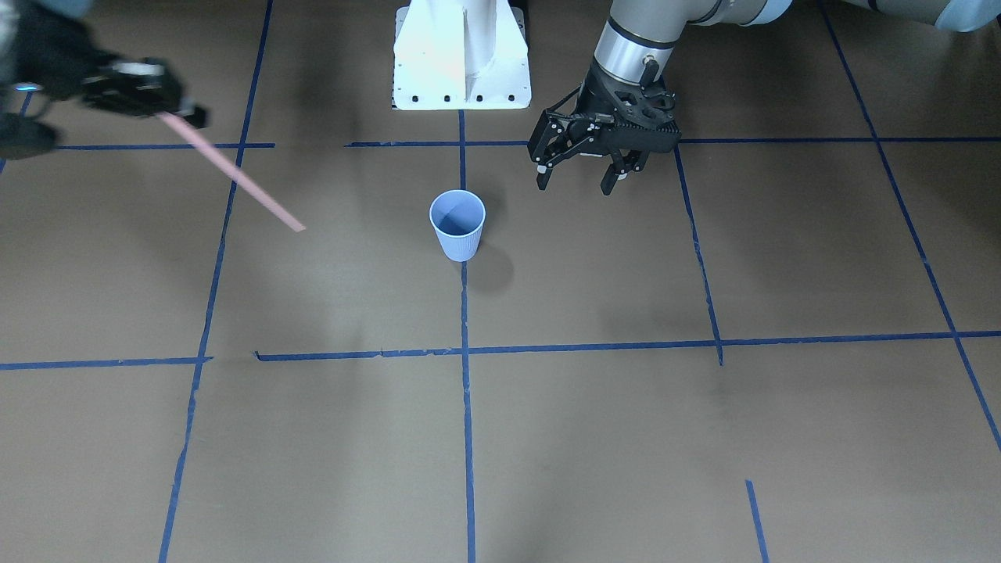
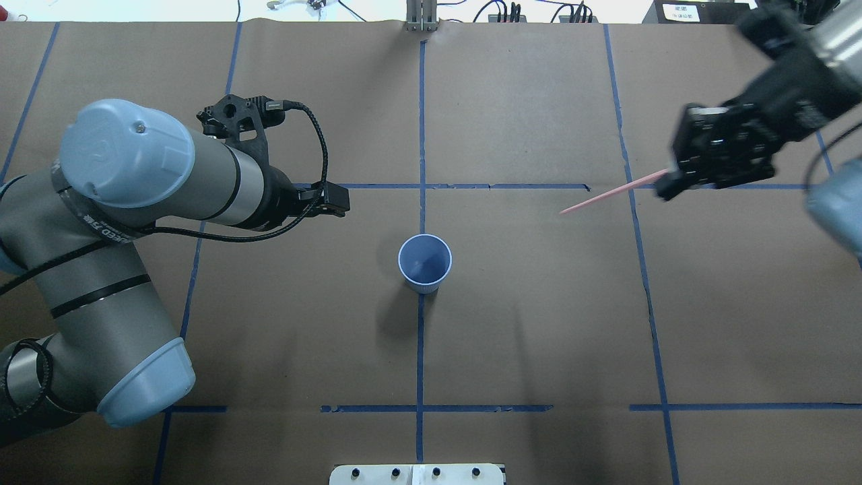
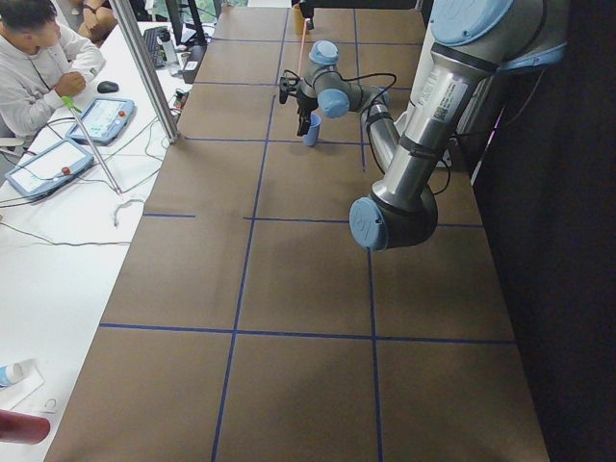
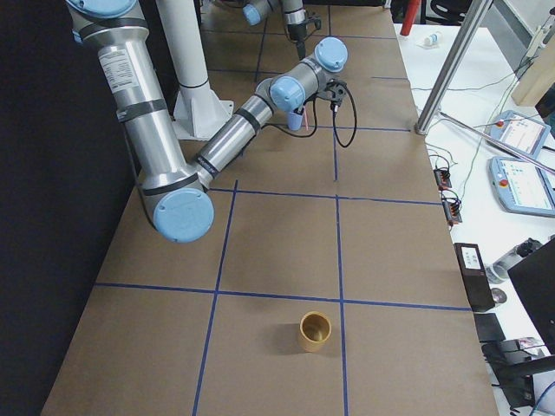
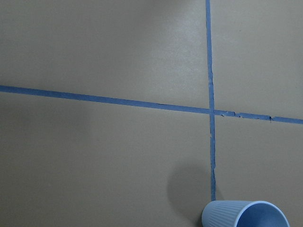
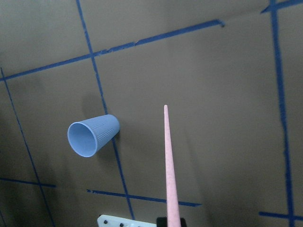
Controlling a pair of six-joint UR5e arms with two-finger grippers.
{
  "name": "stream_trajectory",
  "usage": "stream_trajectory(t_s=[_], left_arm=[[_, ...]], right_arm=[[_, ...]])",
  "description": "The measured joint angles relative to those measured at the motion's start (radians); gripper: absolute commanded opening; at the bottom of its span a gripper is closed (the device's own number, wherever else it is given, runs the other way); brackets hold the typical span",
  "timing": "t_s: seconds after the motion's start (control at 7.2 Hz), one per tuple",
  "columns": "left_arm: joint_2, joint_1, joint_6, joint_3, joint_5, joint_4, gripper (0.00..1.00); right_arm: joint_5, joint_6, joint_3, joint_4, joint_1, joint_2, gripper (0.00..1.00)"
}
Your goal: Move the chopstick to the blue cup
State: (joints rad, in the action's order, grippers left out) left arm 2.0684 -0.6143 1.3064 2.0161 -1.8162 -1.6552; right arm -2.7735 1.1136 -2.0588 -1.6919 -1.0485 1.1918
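Note:
The blue cup (image 1: 457, 227) stands upright and empty at the table's middle; it also shows in the overhead view (image 2: 424, 263), the left wrist view (image 5: 244, 215) and the right wrist view (image 6: 92, 135). My right gripper (image 1: 184, 116) (image 2: 667, 185) is shut on one end of the pale pink chopstick (image 1: 235, 172) (image 2: 609, 193) (image 6: 169, 165). It holds the stick in the air, well to the cup's side, with the free tip pointing toward the cup. My left gripper (image 1: 575, 184) is open and empty, hovering close beside the cup on its other side.
The white robot base (image 1: 461, 62) stands behind the cup. A tan cup (image 4: 314, 331) stands far off near the table's right end. Blue tape lines (image 2: 421, 135) cross the brown table. An operator (image 3: 38, 67) sits at a side desk.

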Motion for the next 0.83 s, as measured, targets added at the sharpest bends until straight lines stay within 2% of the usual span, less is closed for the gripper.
stream_trajectory(t_s=[0.28, 0.42, 0.83], left_arm=[[-0.002, -0.001, 0.005, -0.005, 0.000, -0.001, 1.00], [-0.007, 0.000, 0.006, -0.006, 0.000, -0.002, 1.00], [-0.020, 0.002, 0.008, -0.004, 0.000, -0.003, 1.00]], right_arm=[[0.020, 0.149, 0.031, 0.002, 0.109, -0.120, 0.03], [0.040, 0.178, 0.057, 0.013, 0.142, -0.146, 0.04], [0.065, 0.265, 0.161, 0.139, 0.192, -0.205, 0.04]])
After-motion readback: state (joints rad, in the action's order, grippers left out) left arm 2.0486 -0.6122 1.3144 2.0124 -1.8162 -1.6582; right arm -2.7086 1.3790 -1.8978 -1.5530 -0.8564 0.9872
